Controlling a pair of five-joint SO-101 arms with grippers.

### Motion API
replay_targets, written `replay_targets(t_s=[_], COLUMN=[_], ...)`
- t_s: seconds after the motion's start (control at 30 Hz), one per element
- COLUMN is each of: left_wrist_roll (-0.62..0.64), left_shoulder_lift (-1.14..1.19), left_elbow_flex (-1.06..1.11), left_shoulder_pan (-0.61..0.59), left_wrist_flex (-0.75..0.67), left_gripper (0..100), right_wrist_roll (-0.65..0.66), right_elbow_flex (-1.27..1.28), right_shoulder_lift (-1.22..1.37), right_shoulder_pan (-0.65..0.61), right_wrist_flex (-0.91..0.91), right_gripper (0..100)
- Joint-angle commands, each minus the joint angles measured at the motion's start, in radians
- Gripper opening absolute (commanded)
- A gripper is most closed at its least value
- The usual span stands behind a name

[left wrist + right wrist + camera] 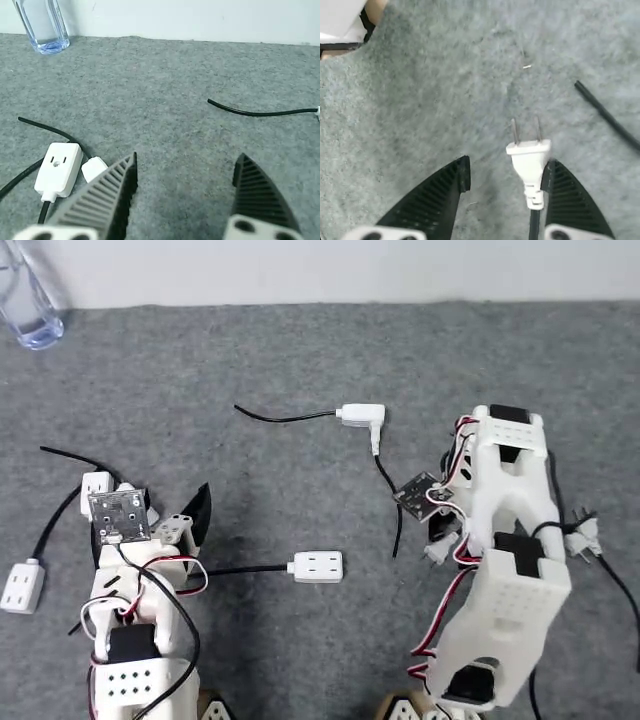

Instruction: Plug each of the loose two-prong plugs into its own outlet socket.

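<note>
A white two-prong plug (pixel 529 160) lies on the grey carpet between the fingers of my open right gripper (pixel 509 167), close against one finger (pixel 570 195). From above, that plug (pixel 435 552) sits beside the right arm's wrist. My left gripper (pixel 187 165) is open over bare carpet. Beside it lie a white outlet socket (pixel 59 167) and a small white plug (pixel 93 167). Another socket (pixel 317 566) on a black cord rests mid-table between the arms. A further socket (pixel 20 585) lies at the left edge. A second loose plug (pixel 583 533) is right of the right arm.
A white angled connector (pixel 362 415) with black cords running left and down lies at the centre back. A clear glass (pixel 42 25) stands in the far left corner by the wall. Black cords (pixel 260 112) trail across the carpet.
</note>
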Motion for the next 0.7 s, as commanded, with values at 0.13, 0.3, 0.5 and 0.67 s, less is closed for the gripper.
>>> replay_targets(t_s=[0.13,0.3,0.5,0.67], left_wrist_roll=[0.006,-0.038,-0.037,-0.037], left_shoulder_lift=[-0.015,-0.014,-0.02,-0.02], left_elbow_flex=[-0.002,0.002,0.005,0.005], left_shoulder_pan=[0.011,0.046,0.046,0.048], left_wrist_flex=[0.003,0.005,0.005,0.005], left_gripper=[29,29,29,29], right_wrist_roll=[0.008,0.008,0.008,0.008], right_elbow_flex=[-0.066,-0.072,-0.071,-0.095], right_shoulder_lift=[0.079,0.079,0.088,0.137], right_shoulder_pan=[-0.019,-0.008,0.042,0.028], right_wrist_flex=[-0.048,-0.082,-0.222,-0.236], right_gripper=[22.0,22.0,21.9,11.7])
